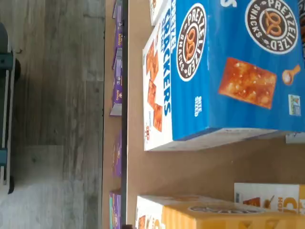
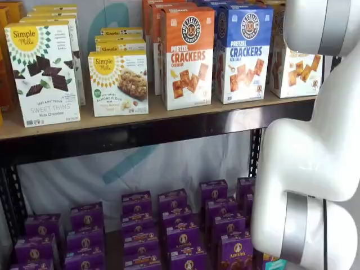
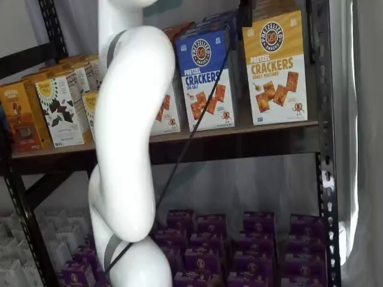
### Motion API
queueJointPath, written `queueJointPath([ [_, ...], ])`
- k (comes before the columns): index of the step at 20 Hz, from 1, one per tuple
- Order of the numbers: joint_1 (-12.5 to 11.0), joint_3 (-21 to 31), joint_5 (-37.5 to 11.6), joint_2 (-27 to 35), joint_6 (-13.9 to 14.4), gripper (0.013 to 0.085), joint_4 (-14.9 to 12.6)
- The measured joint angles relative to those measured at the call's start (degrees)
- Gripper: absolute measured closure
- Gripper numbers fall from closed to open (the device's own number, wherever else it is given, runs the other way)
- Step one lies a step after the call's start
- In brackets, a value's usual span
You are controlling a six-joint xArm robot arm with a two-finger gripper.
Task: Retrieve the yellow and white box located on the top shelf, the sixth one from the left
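Note:
The yellow and white box [image 3: 276,66] stands upright at the right end of the top shelf [image 3: 239,136], next to the blue sea-salt carton [image 3: 206,78]. In a shelf view the white arm hides most of the box [image 2: 295,70]. The wrist view shows the box's yellow upper part [image 1: 219,212] on the tan board [image 1: 190,167], with a gap between it and the blue carton [image 1: 228,71]. My gripper [image 3: 245,12] shows only as a dark piece at a shelf view's top edge, above the gap between the two cartons, with a cable beside it. I cannot tell whether its fingers are open.
An orange cheddar carton [image 2: 187,56] and several Simple Mills boxes [image 2: 118,83] stand further left on the shelf. Small purple boxes [image 2: 169,230] fill the level below. A black perforated upright [image 3: 323,149] stands just right of the yellow and white box.

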Motion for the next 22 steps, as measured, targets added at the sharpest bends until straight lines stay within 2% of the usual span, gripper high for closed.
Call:
queueJointPath([
  [12, 0.5, 1.7, -2.8, 0.2, -0.5, 0.013, -0.7],
  [22, 2.2, 3.5, -5.8, 0.4, -0.3, 0.013, -2.2],
])
